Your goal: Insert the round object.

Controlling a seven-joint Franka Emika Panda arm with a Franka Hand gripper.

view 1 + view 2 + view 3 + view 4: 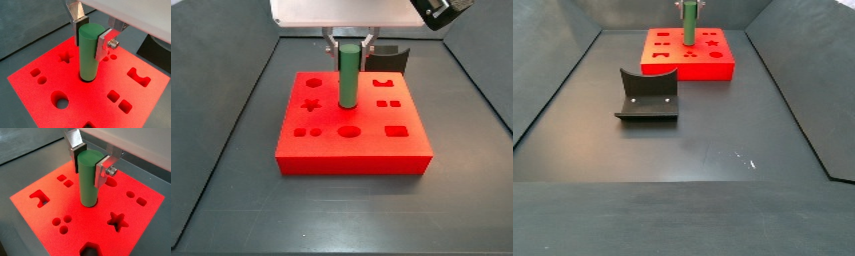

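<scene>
The round object, a green peg (89,55), stands upright over the middle of the red block (40,70). It also shows in the other wrist view (89,180) and in both side views (348,75) (688,20). My gripper (91,33) is shut on the peg's upper end, with silver fingers (75,150) on both sides. The peg's lower end meets the block's top face (87,230). What lies under it is hidden. The gripper (348,42) hangs above the block (352,160).
The red block (687,68) has several cut-outs: a star (117,220), a round hole (61,103), squares and a U-shape (139,76). The dark fixture (647,95) stands on the grey floor beside the block, seen behind it in a side view (392,58). Dark walls enclose the floor.
</scene>
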